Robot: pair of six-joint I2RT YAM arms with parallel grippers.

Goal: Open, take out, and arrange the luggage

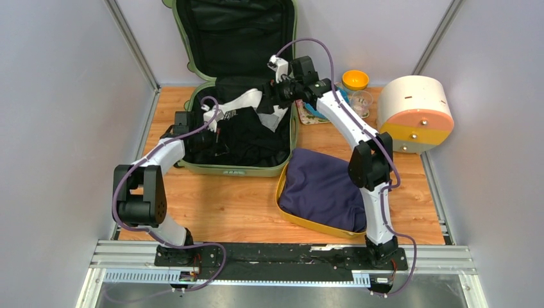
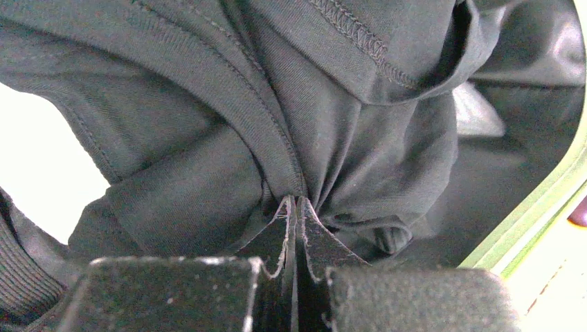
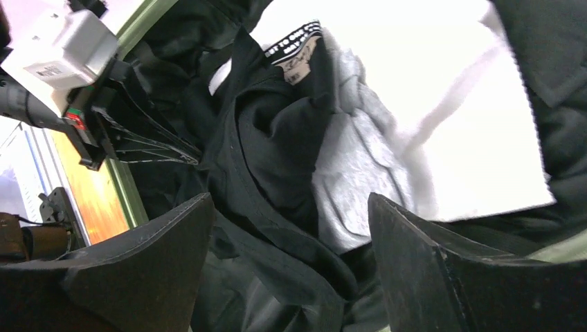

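Landmark: the luggage (image 1: pixel 237 169), sage-green, lies open on the wooden table (image 1: pixel 218 205). Every place below is told from it.
Tray: a yellow tray (image 1: pixel 283 192) sits just off the luggage's near right corner, on the side toward the arm bases. One corner is close to the green wall.
Purple cloth: a folded purple cloth (image 1: pixel 317 186) fills the tray. The right arm crosses in front of its right part.
Lower shell: flat on the table, its long near wall facing the arms, packed with black clothes (image 1: pixel 250 141).
White garment: the white garment (image 1: pixel 247 99) lies over the black clothes, across the far half of the lower shell.
Left gripper: the left gripper (image 2: pixel 294 204) is inside the luggage, toward its left side. The claw is pressed together on a dark grey cloth (image 2: pixel 332 138), whose folds gather at the tips. The green rim shows at the right edge of the left wrist view.
Right gripper: the right gripper (image 3: pixel 291 207) hangs over the far right part of the lower shell. The claw is spread wide with nothing between the fingers. White and black clothes lie under it.
Lid: the lid (image 1: pixel 234 32) stands up from the luggage's far edge, its black lining facing the arms.
Mat: a patterned mat (image 1: pixel 310 117) lies just right of the luggage's far right corner, partly hidden by the right arm.
Glass: a clear glass (image 1: pixel 362 101) stands right of the mat.
Bowl: a yellow-orange bowl (image 1: pixel 355 79) stands just beyond the glass.
Round box: a cream-and-orange round box (image 1: pixel 416 114) stands well to the right of the luggage, near the table's right edge.
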